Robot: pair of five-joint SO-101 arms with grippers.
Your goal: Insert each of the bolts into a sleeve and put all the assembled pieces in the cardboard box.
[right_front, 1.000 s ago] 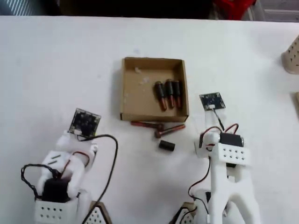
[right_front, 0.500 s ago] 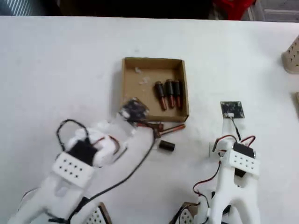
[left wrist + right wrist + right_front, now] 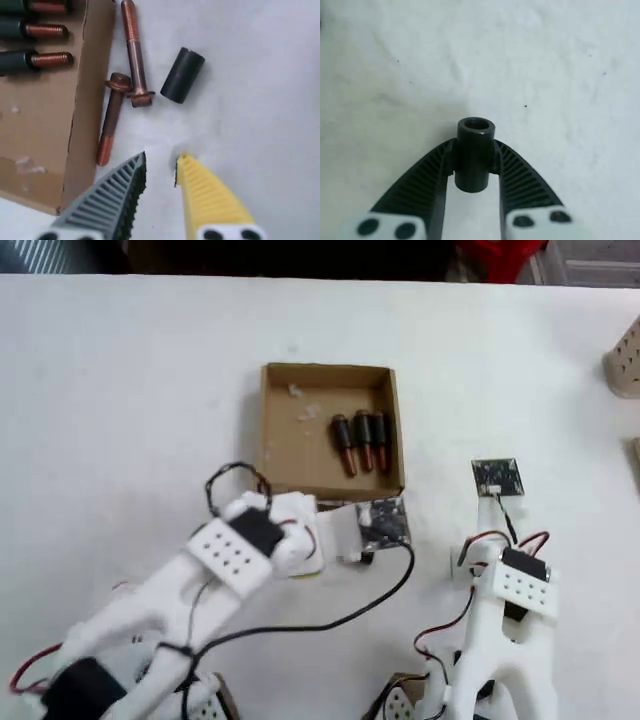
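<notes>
The cardboard box (image 3: pixel 300 440) sits mid-table and holds three bolts in sleeves (image 3: pixel 360 443). In the left wrist view, two loose copper bolts (image 3: pixel 132 55) (image 3: pixel 111 117) lie by the box wall (image 3: pixel 85 120). A loose black sleeve (image 3: pixel 182 75) lies beside them. My left gripper (image 3: pixel 161 167) hovers open just short of them, with nothing between its grey and yellow fingers. In the high view the left arm (image 3: pixel 235 545) covers these loose parts. My right gripper (image 3: pixel 474 160) is shut on another black sleeve (image 3: pixel 474 145), held upright above bare table to the right of the box.
The right arm (image 3: pixel 505 585) stands at the front right. A black cable (image 3: pixel 340 618) trails from the left arm across the front of the table. A beige perforated block (image 3: pixel 625 360) stands at the right edge. White tabletop lies open to the left of the box.
The left arm swung from the front left to the box's near side, over the loose bolts. The right arm shifted a little to the right, then held still.
</notes>
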